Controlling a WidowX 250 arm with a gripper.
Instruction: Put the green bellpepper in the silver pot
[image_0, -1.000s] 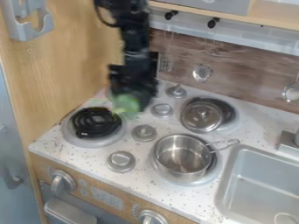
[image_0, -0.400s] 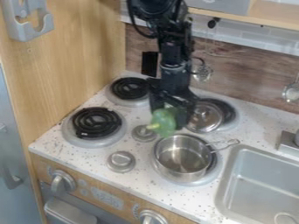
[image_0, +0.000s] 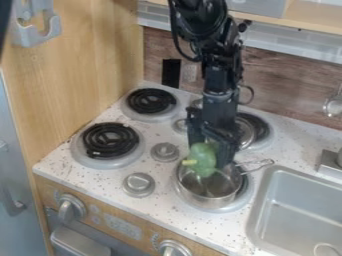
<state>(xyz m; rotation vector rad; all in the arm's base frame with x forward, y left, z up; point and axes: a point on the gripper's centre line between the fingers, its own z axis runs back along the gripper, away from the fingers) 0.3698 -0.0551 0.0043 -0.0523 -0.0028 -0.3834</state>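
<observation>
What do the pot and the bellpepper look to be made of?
Pot: smooth, shiny metal, likely stainless steel, judging by its silvery wall and bright reflections.
Bellpepper: probably moulded plastic, from its even green and pale yellowish stem; rubber is possible.

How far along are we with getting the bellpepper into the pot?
Picked up already: the green bellpepper is in the gripper. In hand is the placing: it hangs by the far rim of the silver pot; I can't tell whether they touch. Left, likely: lower it inside, release, back off.
</observation>
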